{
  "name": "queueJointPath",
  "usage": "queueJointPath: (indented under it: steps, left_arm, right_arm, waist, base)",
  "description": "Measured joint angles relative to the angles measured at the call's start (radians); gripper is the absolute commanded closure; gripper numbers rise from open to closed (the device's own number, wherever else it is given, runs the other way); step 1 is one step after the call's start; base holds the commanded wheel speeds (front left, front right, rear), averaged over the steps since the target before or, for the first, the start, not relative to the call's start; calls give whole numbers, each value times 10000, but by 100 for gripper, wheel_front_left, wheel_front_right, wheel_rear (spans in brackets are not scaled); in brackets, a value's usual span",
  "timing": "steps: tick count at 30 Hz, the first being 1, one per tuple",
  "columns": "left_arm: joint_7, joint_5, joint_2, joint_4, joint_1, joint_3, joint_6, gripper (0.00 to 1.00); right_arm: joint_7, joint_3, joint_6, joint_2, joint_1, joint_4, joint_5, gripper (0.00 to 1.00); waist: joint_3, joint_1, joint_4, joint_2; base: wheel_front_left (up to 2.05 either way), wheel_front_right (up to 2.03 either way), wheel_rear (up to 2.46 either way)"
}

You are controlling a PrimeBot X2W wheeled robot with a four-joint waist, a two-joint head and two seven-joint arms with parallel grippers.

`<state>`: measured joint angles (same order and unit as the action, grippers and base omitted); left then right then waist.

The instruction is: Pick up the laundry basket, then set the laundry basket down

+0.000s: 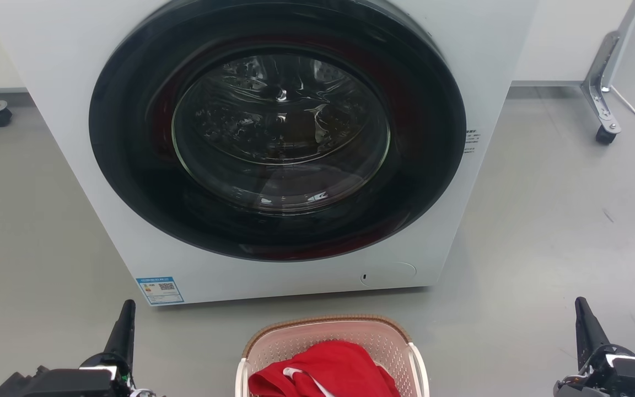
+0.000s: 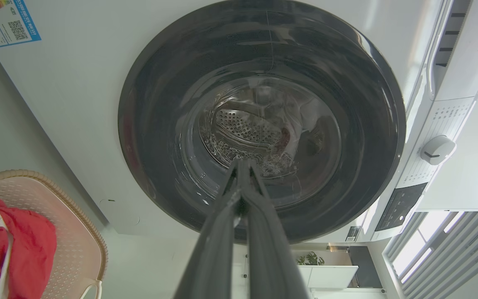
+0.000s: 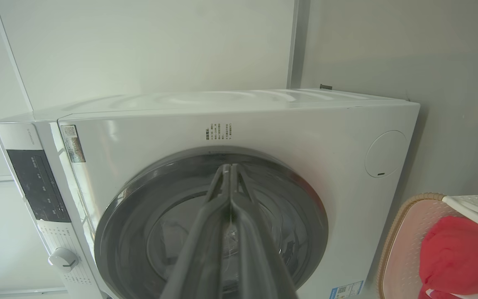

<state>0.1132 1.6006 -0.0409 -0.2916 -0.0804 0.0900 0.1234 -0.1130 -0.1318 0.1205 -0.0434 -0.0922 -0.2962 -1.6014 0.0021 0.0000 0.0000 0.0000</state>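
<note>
Grey floor (image 1: 543, 220); pink-cream brown-rimmed laundry basket (image 1: 317, 331) with red cloth (image 1: 323, 369).

Laundry basket (image 1: 326, 321), red cloth (image 1: 334, 366) cut off at btm edge.

Soft, even white light fills all three views, bright and without harsh contrast. The washing machine (image 1: 268, 278) casts only a faint, diffuse shadow on the grey floor (image 1: 543, 231) along its base. Its dark door glass (image 1: 281, 132) carries small white glints and smeared reflections. In the left wrist view a window (image 2: 415, 249) at the lower right blows out to near white. Both wrist views bow the machine's straight edges, and the left gripper (image 2: 242, 164) and right gripper (image 3: 228, 167) look soft, close to the lens. The head view is sharp.
</note>
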Motion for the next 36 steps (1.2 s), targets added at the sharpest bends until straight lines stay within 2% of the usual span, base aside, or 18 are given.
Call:
queueJointPath:
  steps: [27,28,36]
  left_arm:
    - [0,0,0,0,0,0,0,100]
    - [-2,-2,8,-29,19,-6,-4,0]
    - [-109,-4,140,-529,645,-176,-15,0]
  right_arm:
    - [0,2,0,0,0,0,0,100]
    - [0,8,-4,4,12,-36,0,0]
    - [107,203,-50,194,507,-583,2,0]
  waist:
    - [0,0,0,0]
    - [0,0,0,0]
    - [-3,0,2,0]
  base:
    - [0,0,0]
    - [0,0,0]
    - [0,0,0]
